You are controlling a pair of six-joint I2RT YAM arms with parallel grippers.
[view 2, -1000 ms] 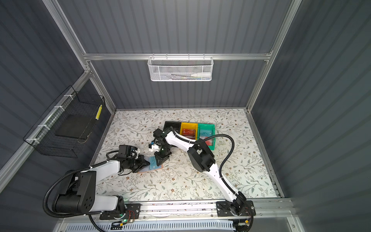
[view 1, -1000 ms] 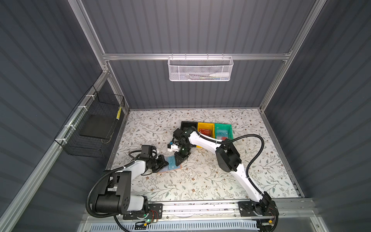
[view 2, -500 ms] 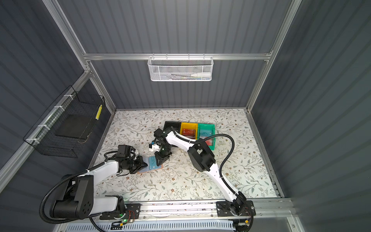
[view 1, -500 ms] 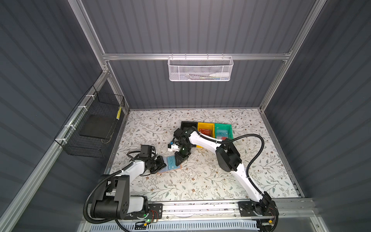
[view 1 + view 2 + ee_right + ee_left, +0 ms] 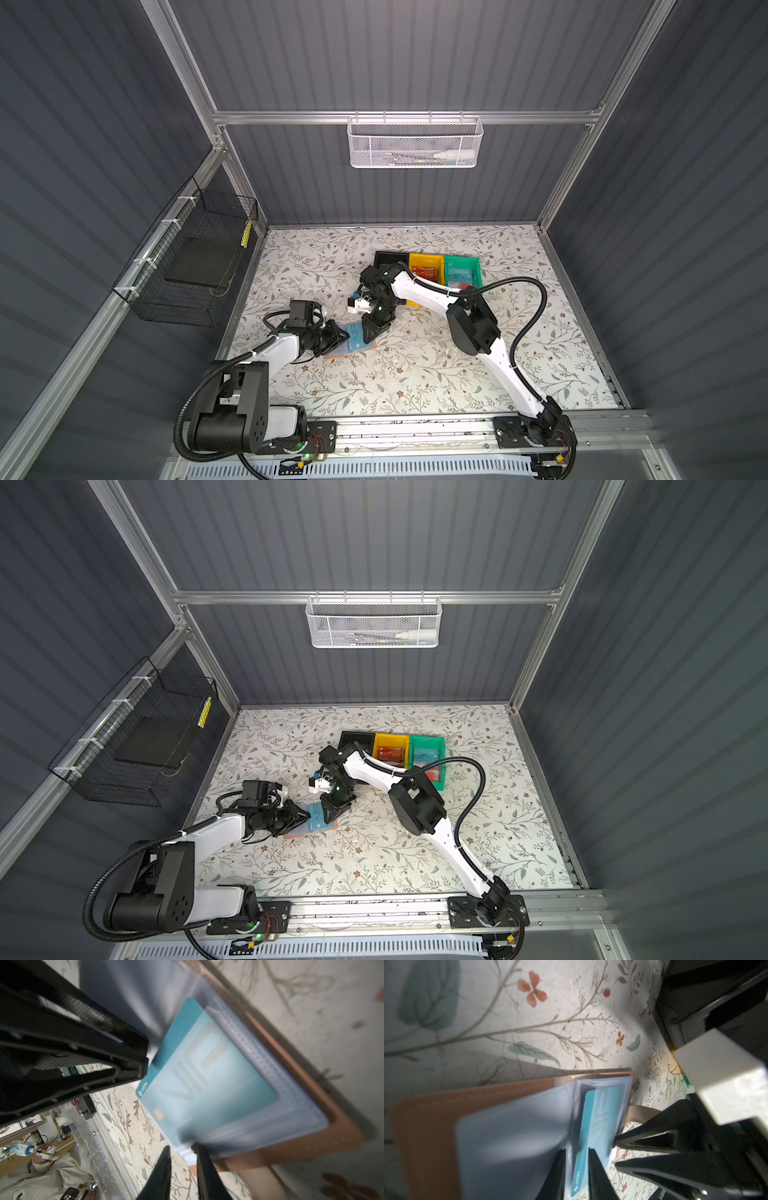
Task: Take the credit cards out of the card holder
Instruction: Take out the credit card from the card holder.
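While card sits partly out: left gripper (image 5: 576, 1152) is seen narrowly parted, teal card (image 5: 600, 1118) edge lying loose between the jaws.
right gripper (image 5: 180, 1147): slightly parted at card holder (image 5: 446, 1109) edge; grip cannot be told.
location: card holder is laid open on table (image 5: 415, 374), between both grippers.
step: card should be pinched squarely and drawn along sleeve (image 5: 508, 1136), holder pinned flat.

We found the card holder (image 5: 352, 347) on the counter (image 5: 415, 374), before and left of the bins (image 5: 426, 257), a card (image 5: 600, 1118) inside it.
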